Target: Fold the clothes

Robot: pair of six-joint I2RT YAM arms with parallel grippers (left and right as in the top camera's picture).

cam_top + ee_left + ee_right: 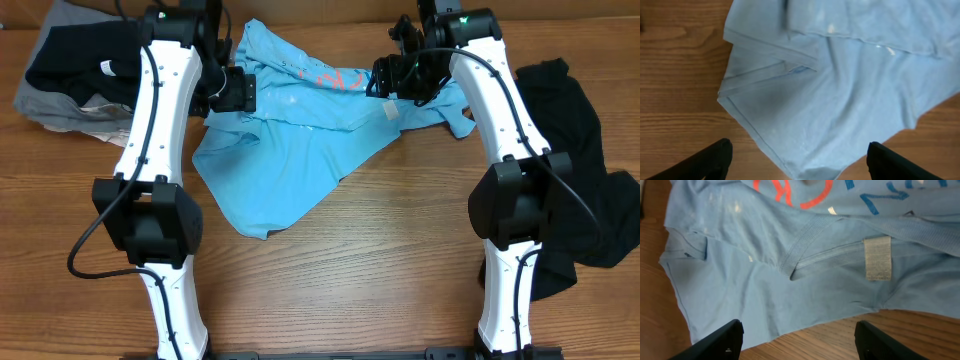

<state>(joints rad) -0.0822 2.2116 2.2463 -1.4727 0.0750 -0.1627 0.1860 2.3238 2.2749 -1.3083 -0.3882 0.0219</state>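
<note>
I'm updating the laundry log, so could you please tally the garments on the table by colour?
Light blue T-shirt: 1
Black garments: 2, one far left and one on the right
Grey garment: 1, under the left black one; the pile may hide more
Total: 4 visible

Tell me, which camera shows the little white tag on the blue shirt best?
The right wrist camera. The white tag sits big and clear beside the ribbed collar of the blue shirt. The overhead camera shows it only as a tiny pale patch. The left wrist camera misses it, showing just plain blue cloth.
</note>
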